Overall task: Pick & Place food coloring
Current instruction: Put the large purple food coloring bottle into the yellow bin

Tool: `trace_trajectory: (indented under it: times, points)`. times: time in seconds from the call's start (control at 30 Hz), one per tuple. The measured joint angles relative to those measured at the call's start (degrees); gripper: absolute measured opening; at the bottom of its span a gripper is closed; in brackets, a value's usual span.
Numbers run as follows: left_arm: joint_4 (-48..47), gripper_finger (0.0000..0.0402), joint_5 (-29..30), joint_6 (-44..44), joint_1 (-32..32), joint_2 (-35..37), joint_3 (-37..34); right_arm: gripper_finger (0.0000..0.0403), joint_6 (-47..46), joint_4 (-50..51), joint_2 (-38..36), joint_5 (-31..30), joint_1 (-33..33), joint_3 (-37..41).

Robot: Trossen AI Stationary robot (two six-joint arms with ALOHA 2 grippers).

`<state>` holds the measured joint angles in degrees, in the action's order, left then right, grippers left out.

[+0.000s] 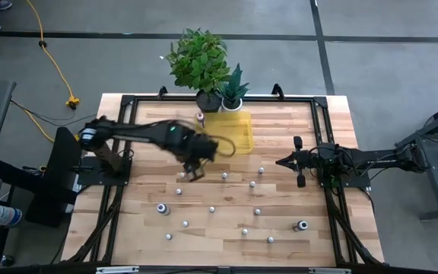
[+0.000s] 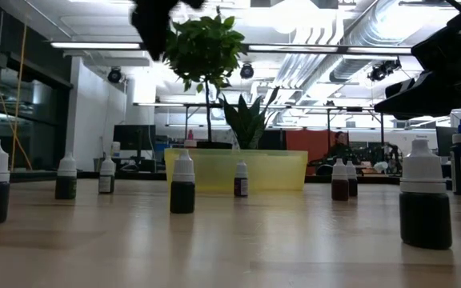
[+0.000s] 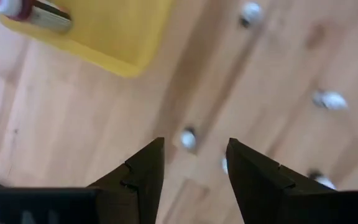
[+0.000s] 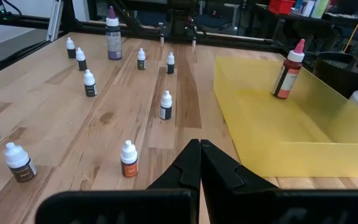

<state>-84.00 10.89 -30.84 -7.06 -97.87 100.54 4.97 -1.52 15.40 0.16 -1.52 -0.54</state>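
Below the open left pincer, an upright food coloring bottle.

Bright ceiling lights glare; the left wrist view is motion-blurred.

Two dark arms, mostly matte black.
Left arm: black links, a silvery round joint cap near the base, a small green light mid-arm, a dark cable loop by the wrist. Left gripper: two black wedge fingers with stepped notches on the outer edges. Right arm: black, slim. Right gripper: black tapered fingers on a flat black body.
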Motion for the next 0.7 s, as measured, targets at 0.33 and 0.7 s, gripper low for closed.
trace_trajectory:
  times: [0.33,0.7]
  points:
    - [6.74,0.0163,-5.31,-15.02,-13.87,15.74,-21.30,0.0000,-0.01,-0.03,0.00,0.00,-0.01,0.00]
    - [11.35,0.0163,-10.57,-20.62,-25.30,22.01,-33.27,0.0000,-0.01,0.02,-0.05,0.02,0.00,0.00]
